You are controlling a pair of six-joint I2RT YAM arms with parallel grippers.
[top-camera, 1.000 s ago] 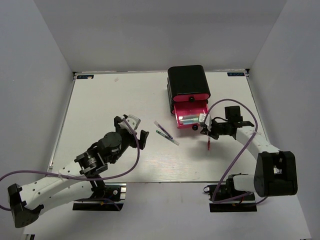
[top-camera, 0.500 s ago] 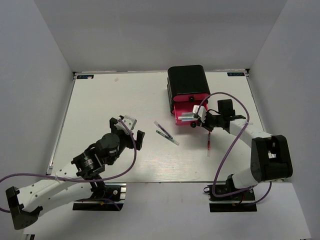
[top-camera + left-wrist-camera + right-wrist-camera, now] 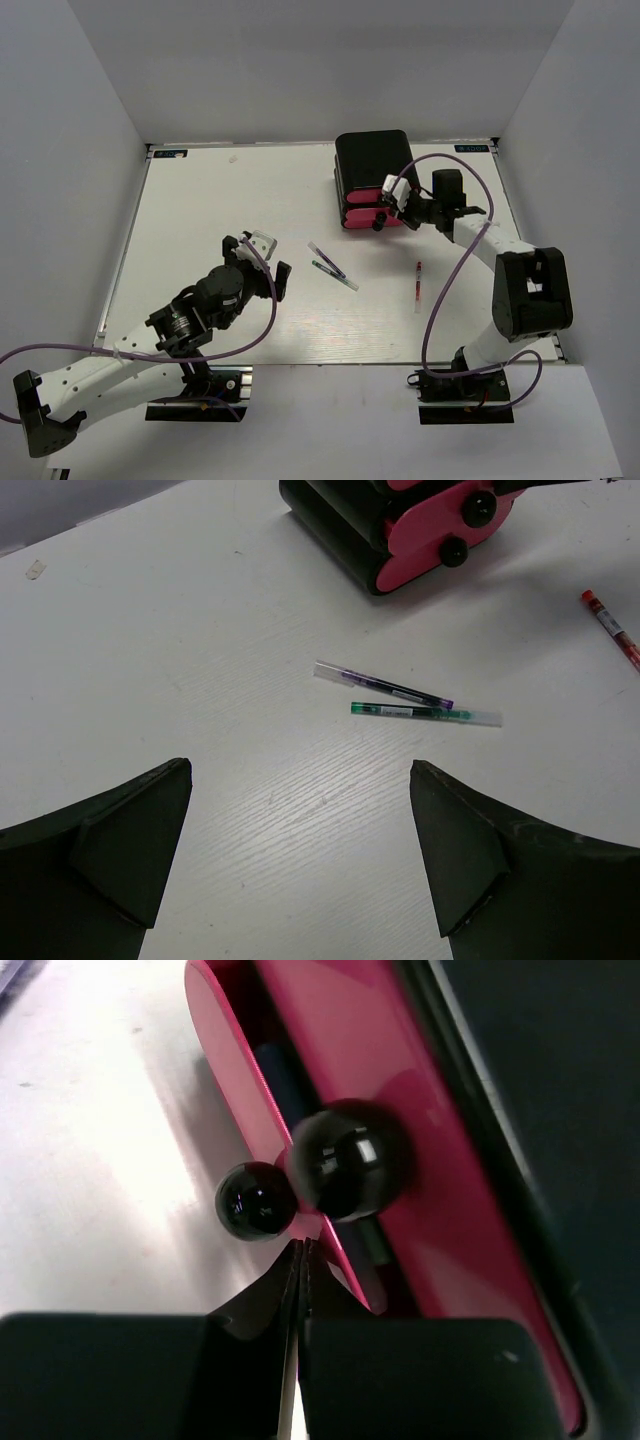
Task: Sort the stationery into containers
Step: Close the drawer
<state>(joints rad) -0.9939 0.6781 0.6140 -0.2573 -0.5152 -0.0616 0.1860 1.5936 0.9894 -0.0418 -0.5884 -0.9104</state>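
The glossy black case (image 3: 372, 160) stands at the back right, its pink drawers (image 3: 365, 215) facing me. My right gripper (image 3: 392, 208) is shut with nothing in it, its tips (image 3: 302, 1250) touching the middle drawer's front just below two black knobs (image 3: 255, 1201). That drawer (image 3: 225, 1060) stands a narrow gap out from the case. A red pen (image 3: 417, 280) lies on the table in front of the case. A purple pen (image 3: 385, 685) and a green pen (image 3: 425, 713) lie side by side mid-table. My left gripper (image 3: 300, 850) is open and empty above bare table, short of them.
The white table (image 3: 220, 200) is walled on three sides by grey panels. A purple cable loops over the right arm (image 3: 500, 265) near the case. The red pen also shows at the right edge of the left wrist view (image 3: 612, 630).
The middle drawer was pulled well out and is now pushed almost in. My right gripper moved up to the case with it. The red pen still lies on the table.
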